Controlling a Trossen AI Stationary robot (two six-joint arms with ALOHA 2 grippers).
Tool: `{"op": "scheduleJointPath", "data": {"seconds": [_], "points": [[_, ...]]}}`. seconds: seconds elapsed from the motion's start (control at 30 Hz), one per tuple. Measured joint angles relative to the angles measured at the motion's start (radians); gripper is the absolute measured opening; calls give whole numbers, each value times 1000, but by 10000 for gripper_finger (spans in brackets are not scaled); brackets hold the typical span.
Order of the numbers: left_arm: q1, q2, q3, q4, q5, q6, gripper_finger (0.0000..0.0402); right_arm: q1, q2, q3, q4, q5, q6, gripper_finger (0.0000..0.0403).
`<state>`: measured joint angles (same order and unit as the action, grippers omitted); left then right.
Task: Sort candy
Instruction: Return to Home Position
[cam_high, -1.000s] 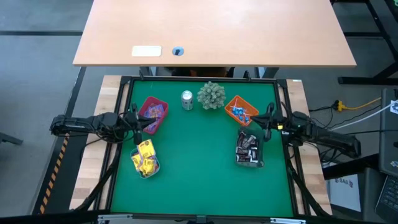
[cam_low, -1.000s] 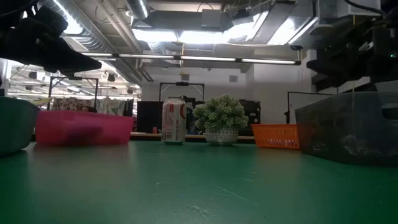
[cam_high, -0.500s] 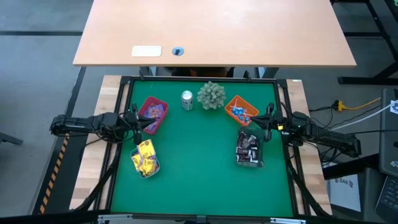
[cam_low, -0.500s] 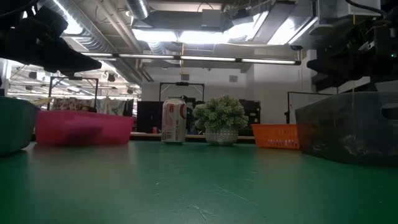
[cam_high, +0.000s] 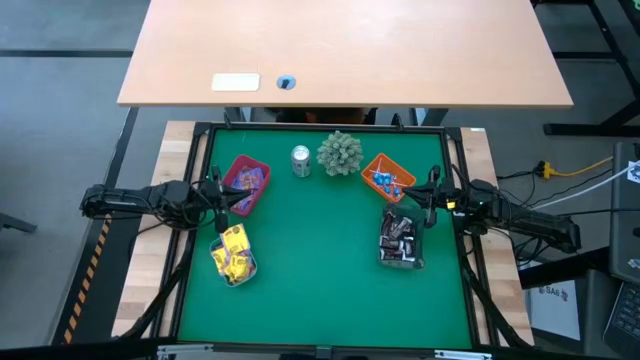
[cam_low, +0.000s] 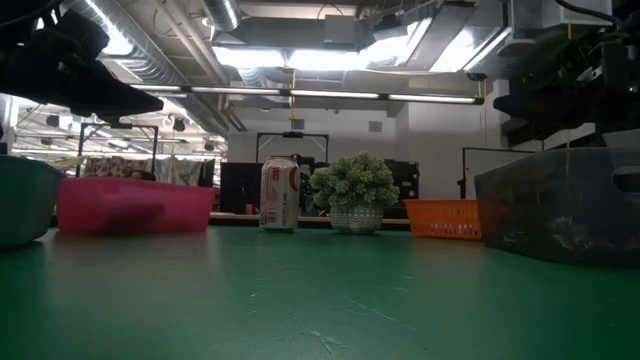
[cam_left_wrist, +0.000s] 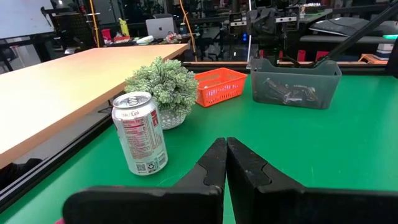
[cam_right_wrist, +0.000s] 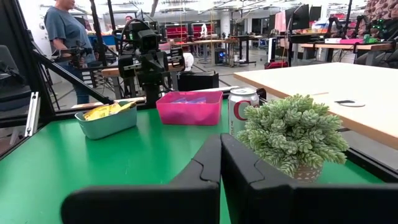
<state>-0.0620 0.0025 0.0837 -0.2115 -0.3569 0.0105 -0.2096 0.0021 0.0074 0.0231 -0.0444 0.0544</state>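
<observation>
The candy lies sorted in four trays on the green table. A pink tray (cam_high: 245, 181) holds purple and blue pieces. A grey-green tray (cam_high: 233, 255) holds yellow packets. An orange basket (cam_high: 386, 177) holds blue-wrapped pieces. A dark grey bin (cam_high: 400, 240) holds brown mini bars. My left gripper (cam_high: 238, 197) hovers shut by the pink tray at the table's left side. My right gripper (cam_high: 408, 196) hovers shut between the orange basket and the grey bin. Both sets of fingertips meet in the wrist views (cam_left_wrist: 225, 152) (cam_right_wrist: 220, 149).
A silver can (cam_high: 301, 160) and a green spiky plant ball (cam_high: 340, 152) stand at the table's far edge between the trays. A wooden desk (cam_high: 345, 50) lies beyond the table. A person (cam_right_wrist: 65, 37) stands in the room behind. The table's green middle (cam_high: 315, 260) is bare.
</observation>
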Motion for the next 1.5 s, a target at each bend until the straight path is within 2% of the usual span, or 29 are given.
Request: {"op": "scheduleJointPath", "data": {"seconds": [0.63,1.1,1.5], "points": [[0,0,0,0,0,1,2,0,0,0,0,0,0,3],[0,0,0,0,1,70,2,0,0,0,0,0,0,3],[0,0,0,3,19,-36,2,0,0,0,0,0,0,3]]}}
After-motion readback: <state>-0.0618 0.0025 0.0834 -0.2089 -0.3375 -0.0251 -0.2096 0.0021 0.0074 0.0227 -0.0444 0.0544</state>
